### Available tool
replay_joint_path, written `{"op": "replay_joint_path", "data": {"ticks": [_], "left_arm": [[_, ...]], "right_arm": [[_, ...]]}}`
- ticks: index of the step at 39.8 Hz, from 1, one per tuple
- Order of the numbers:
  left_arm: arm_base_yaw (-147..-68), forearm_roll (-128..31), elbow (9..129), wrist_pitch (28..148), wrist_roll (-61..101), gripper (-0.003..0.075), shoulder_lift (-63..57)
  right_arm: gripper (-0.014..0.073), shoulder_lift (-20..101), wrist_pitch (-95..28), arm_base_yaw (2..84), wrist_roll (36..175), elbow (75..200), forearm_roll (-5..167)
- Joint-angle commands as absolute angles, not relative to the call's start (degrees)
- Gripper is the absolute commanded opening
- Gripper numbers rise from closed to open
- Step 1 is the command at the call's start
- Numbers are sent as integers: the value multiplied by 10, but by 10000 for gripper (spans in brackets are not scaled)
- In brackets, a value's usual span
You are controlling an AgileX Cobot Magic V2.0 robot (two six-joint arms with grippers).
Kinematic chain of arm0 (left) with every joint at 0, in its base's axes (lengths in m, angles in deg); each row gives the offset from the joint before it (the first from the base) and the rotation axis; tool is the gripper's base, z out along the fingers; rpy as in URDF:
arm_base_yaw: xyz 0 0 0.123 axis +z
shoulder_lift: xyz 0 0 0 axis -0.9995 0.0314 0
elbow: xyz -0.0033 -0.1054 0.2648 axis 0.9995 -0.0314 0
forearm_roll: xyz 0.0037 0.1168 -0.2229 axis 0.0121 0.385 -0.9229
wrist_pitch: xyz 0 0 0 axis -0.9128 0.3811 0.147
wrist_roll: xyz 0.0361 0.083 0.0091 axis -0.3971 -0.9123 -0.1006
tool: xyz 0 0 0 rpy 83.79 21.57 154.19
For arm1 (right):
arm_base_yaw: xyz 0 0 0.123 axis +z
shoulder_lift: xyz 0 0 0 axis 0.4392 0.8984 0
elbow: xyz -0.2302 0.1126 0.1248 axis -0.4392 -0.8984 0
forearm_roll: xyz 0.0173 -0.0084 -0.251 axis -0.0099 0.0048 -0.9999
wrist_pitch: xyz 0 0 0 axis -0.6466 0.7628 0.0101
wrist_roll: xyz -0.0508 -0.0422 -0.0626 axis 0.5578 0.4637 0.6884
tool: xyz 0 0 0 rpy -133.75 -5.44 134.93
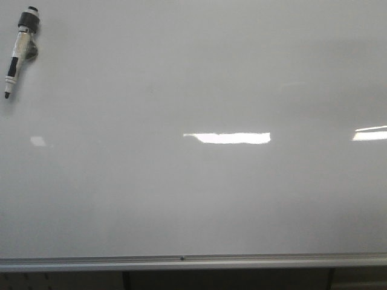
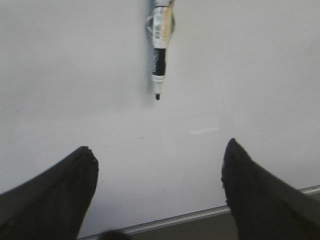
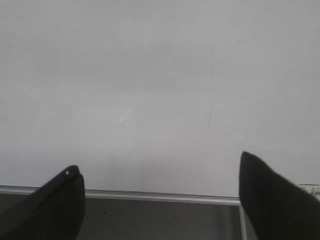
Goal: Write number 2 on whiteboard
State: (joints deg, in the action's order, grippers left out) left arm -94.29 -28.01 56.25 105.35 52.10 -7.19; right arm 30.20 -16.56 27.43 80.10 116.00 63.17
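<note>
The whiteboard (image 1: 199,199) is a large glossy white board with a silver rail along its near edge. No number 2 shows on it in any view. A black-and-white marker (image 1: 20,49) lies on the board at the far left, tip uncapped and pointing toward the near edge; it also shows in the left wrist view (image 2: 160,47). My left gripper (image 2: 159,157) is open and empty, apart from the marker and over the board near its rail. My right gripper (image 3: 159,172) is open and empty over the board's near edge. Neither gripper shows in the front view.
Bright rectangular light reflections (image 1: 228,138) lie on the board at the middle and the right. The silver edge rail (image 1: 181,261) runs along the front, with a dark surface (image 3: 160,220) below it. A board corner shows in the right wrist view (image 3: 240,202).
</note>
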Motion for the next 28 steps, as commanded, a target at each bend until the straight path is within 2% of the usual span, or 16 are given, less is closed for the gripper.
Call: {"op": "replay_joint_path", "data": {"ticks": [1,28], "left_arm": [[-954,-283,604,1001,518,512,-33],[-968,-284,714,874,518,512,210]], "right_arm": [[645,300,-202,272,808,1180,623],[645,300,-203,272,808,1180,623]]}}
